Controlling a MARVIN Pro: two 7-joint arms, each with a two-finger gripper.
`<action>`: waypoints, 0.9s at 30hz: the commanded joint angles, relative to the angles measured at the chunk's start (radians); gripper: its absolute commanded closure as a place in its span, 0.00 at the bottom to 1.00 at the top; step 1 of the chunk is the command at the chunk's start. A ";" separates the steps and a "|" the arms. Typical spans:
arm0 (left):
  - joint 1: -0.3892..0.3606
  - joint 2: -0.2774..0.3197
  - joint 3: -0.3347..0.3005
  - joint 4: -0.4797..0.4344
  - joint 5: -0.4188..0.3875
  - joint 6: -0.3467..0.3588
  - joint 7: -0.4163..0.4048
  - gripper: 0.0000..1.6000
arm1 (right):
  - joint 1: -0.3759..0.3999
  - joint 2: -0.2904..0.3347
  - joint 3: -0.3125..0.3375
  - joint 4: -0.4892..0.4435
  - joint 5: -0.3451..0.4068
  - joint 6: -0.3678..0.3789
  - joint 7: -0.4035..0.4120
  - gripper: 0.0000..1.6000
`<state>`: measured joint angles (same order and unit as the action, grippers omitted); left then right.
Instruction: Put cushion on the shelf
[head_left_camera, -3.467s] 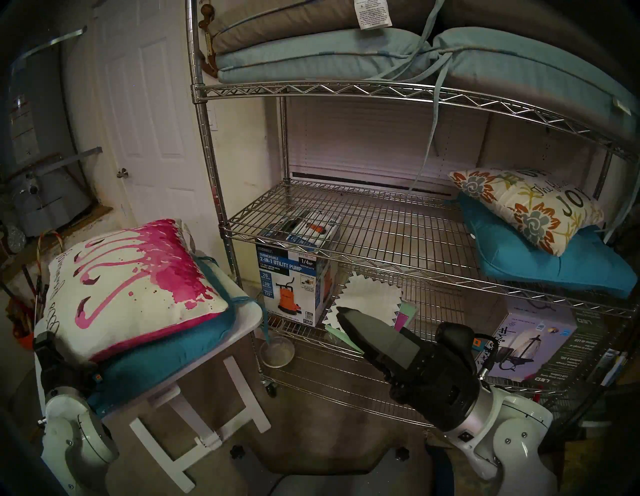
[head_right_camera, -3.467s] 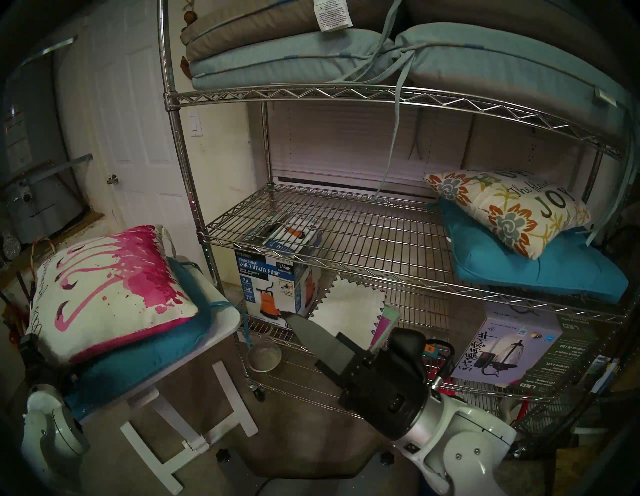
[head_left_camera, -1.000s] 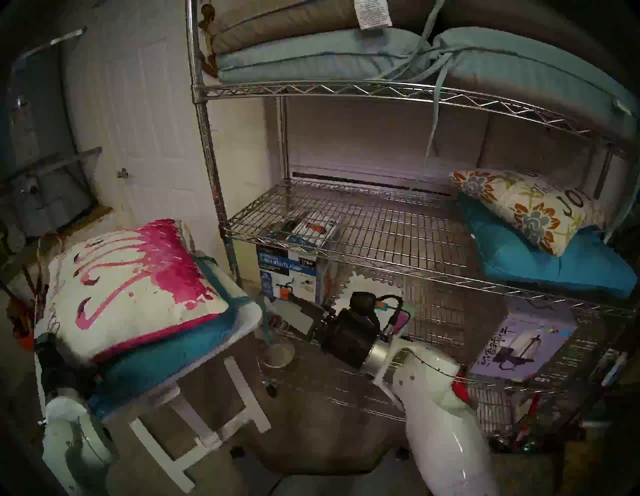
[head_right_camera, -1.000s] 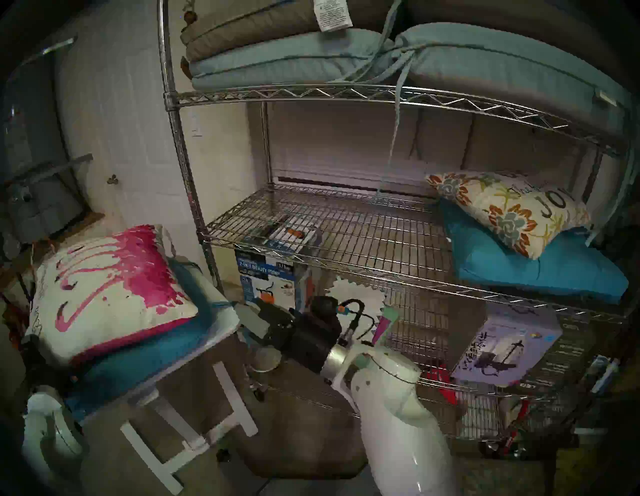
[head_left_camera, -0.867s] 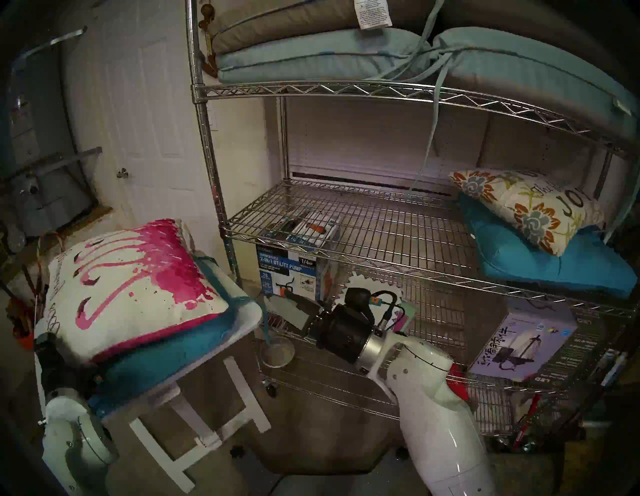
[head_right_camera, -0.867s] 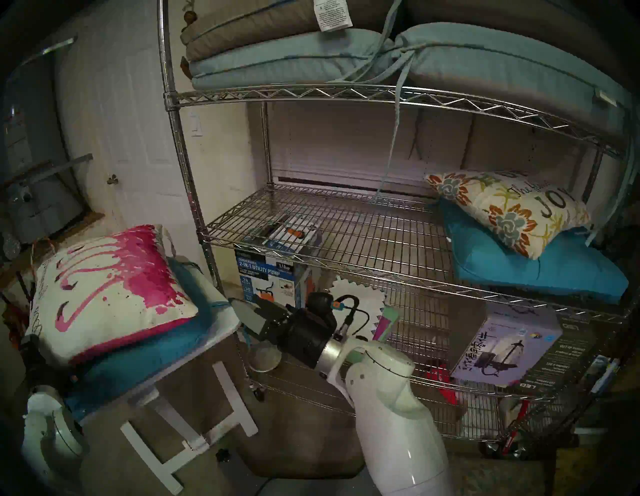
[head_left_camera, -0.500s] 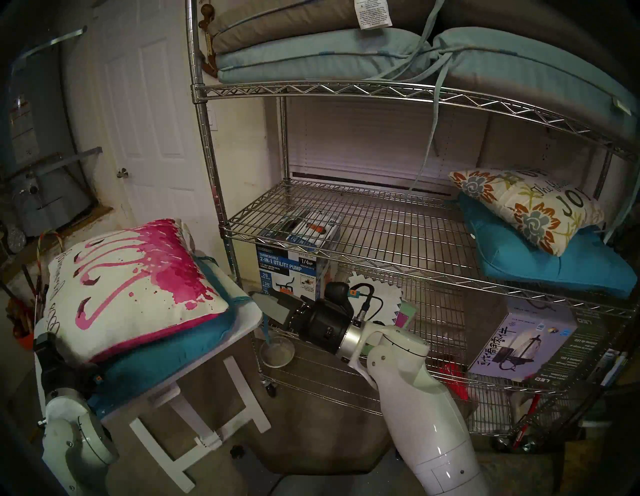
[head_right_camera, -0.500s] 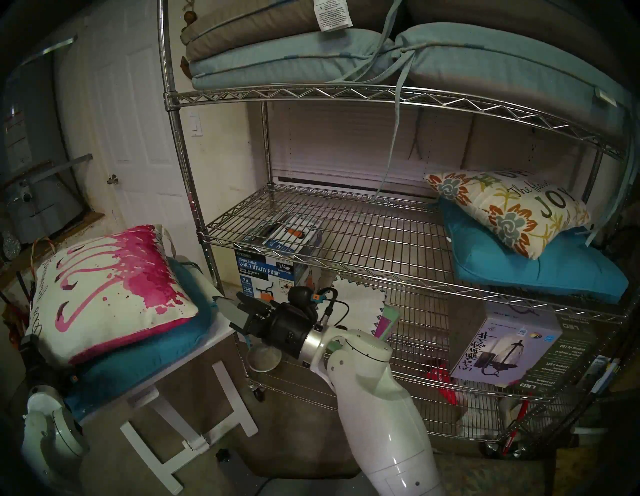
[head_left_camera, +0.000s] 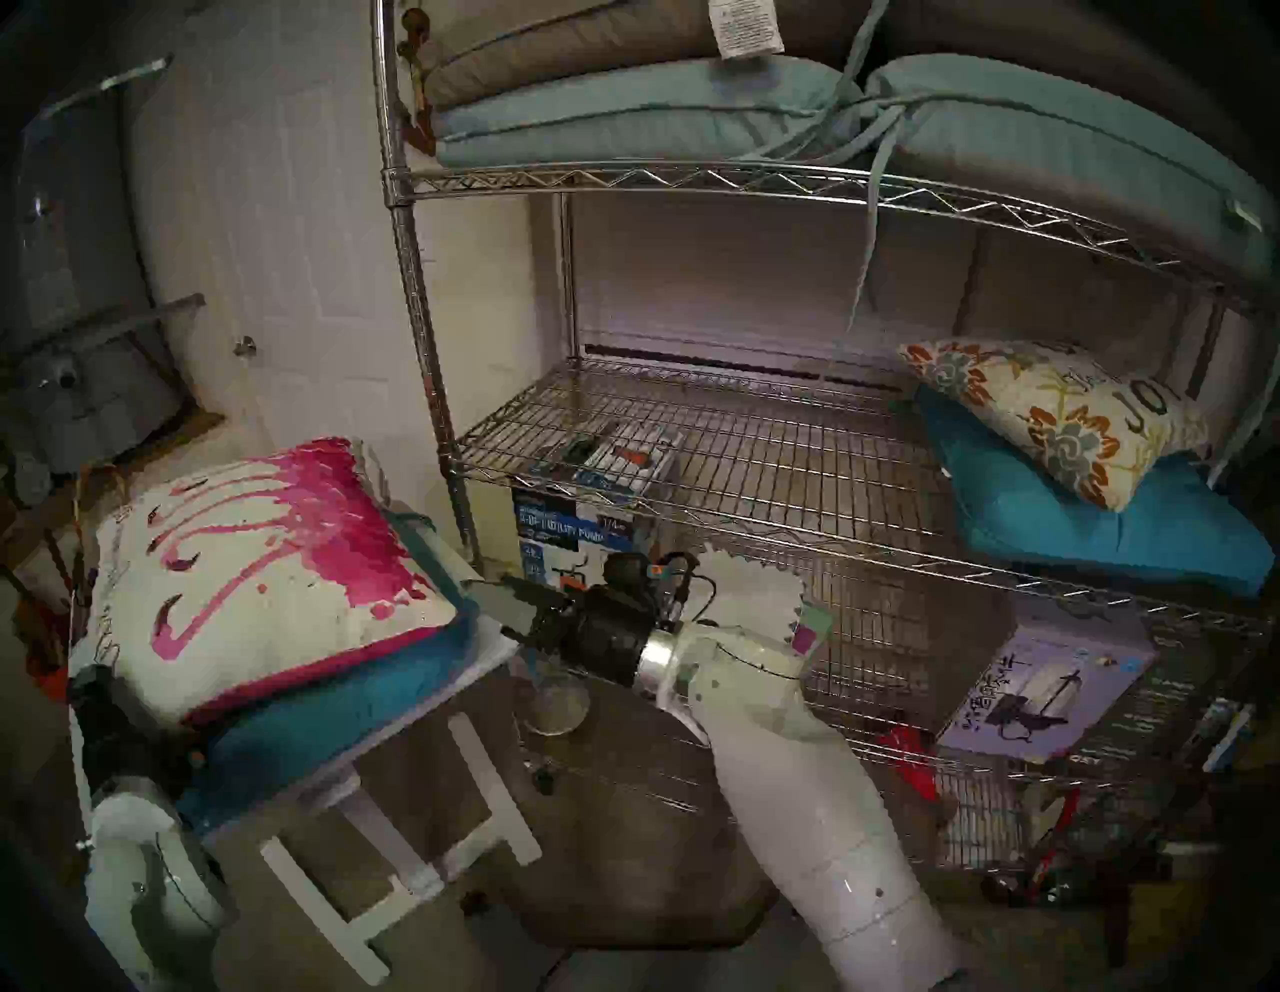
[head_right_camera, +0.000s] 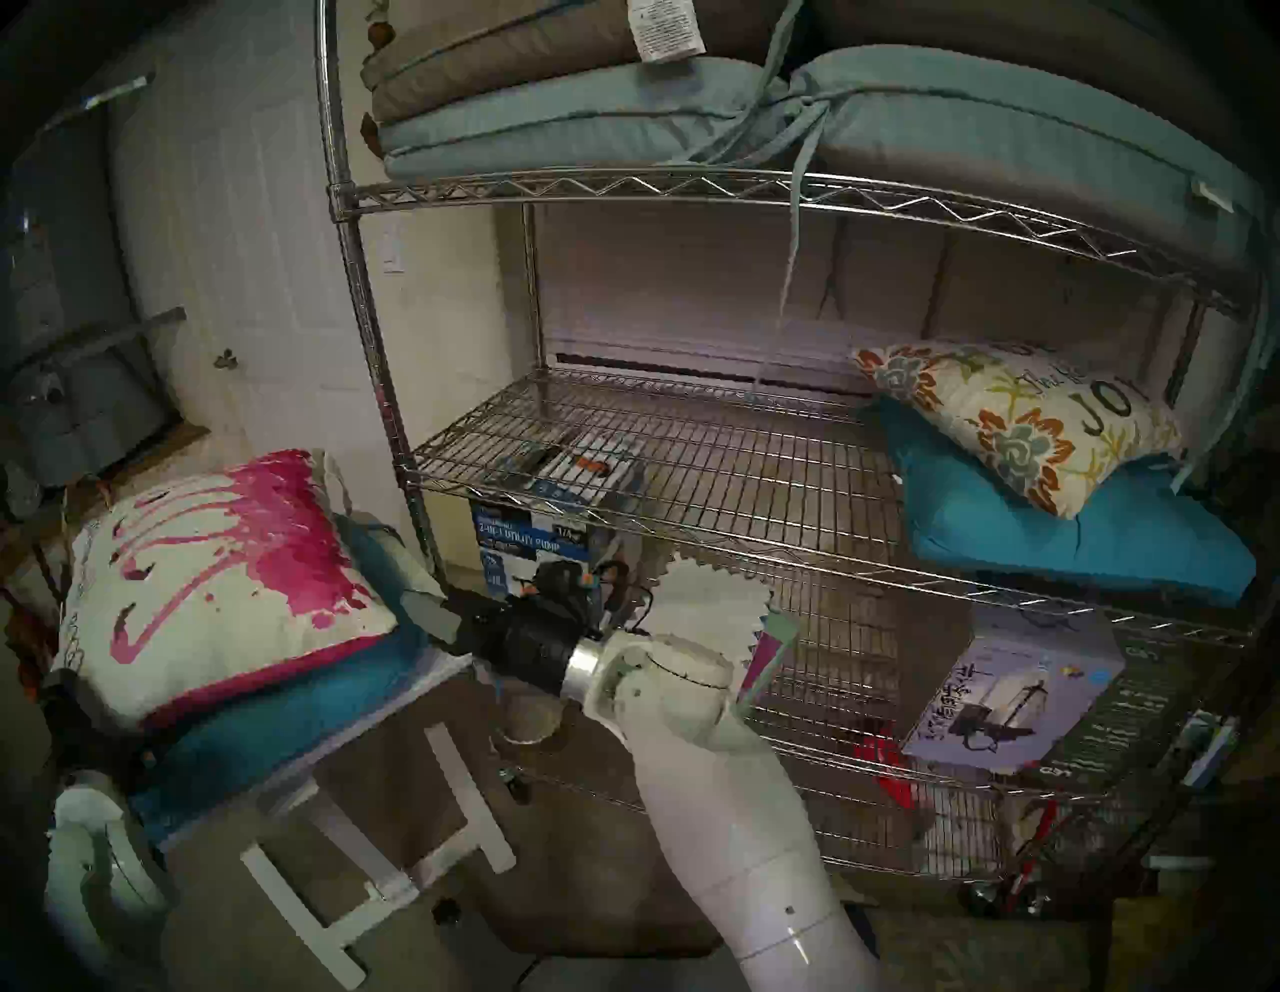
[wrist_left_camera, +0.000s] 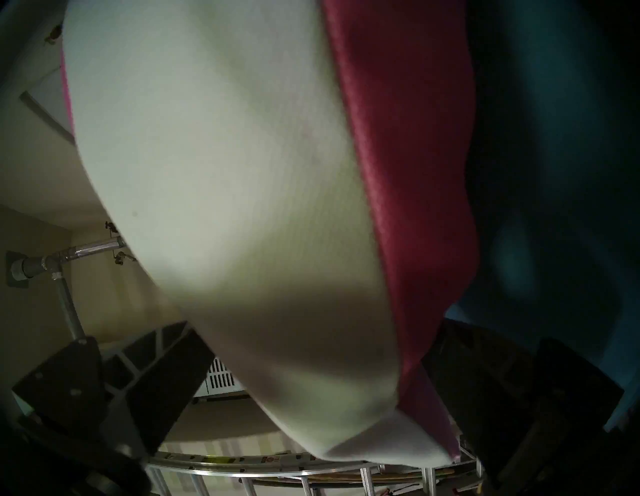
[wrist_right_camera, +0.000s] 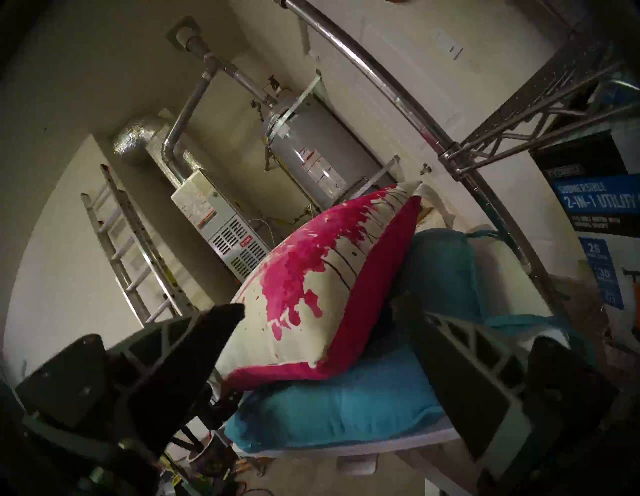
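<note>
Head views. I take the table (head_left_camera: 499, 641) as my landmark. On it lies a teal cushion (head_left_camera: 332, 713), and on that rests the pink-and-white pillow (head_left_camera: 263, 575), lying flat, its long axis running from the near left corner of the table toward the far right corner. The shelf (head_left_camera: 727, 450) stands just beside the table's right edge; its middle tier is bare on the half nearest the table, while a floral pillow (head_left_camera: 1060, 415) on another teal cushion (head_left_camera: 1108, 526) fills the far end. My right end effector (head_left_camera: 485, 599) reaches in level at the table's right edge, its tips at the pillow's right corner; whether they touch I cannot tell. The left arm (head_left_camera: 152, 873) sits at the table's near left corner, its end effector visible beside the pillow here.

Left wrist view. The left end effector (wrist_left_camera: 311, 391) is spread wide, one finger each side of the pillow's near corner, not clenched. The pillow's white face and pink backing fill the frame.

Right wrist view. The right end effector (wrist_right_camera: 329, 318) is released, fingers apart, bracketing the pillow's right corner above the teal cushion. The pillow lies directly ahead along the approach line. In my judgement the left arm is nearer, its fingers already around the pillow's corner.
</note>
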<state>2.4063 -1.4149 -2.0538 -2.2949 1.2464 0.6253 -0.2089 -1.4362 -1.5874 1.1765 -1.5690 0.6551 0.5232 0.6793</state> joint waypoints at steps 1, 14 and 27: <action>-0.003 0.000 -0.004 -0.019 0.001 0.000 0.007 0.00 | 0.113 -0.053 -0.047 0.075 0.003 -0.026 0.024 0.00; -0.004 -0.001 -0.005 -0.019 0.003 -0.001 0.005 0.00 | 0.211 -0.101 -0.089 0.219 0.140 0.081 0.028 0.00; -0.004 -0.004 -0.005 -0.020 0.004 -0.003 0.005 0.00 | 0.246 -0.123 -0.054 0.224 0.264 0.321 -0.064 0.00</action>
<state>2.4032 -1.4184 -2.0547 -2.2945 1.2504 0.6224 -0.2113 -1.2313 -1.6746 1.1263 -1.3106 0.8748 0.7403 0.6590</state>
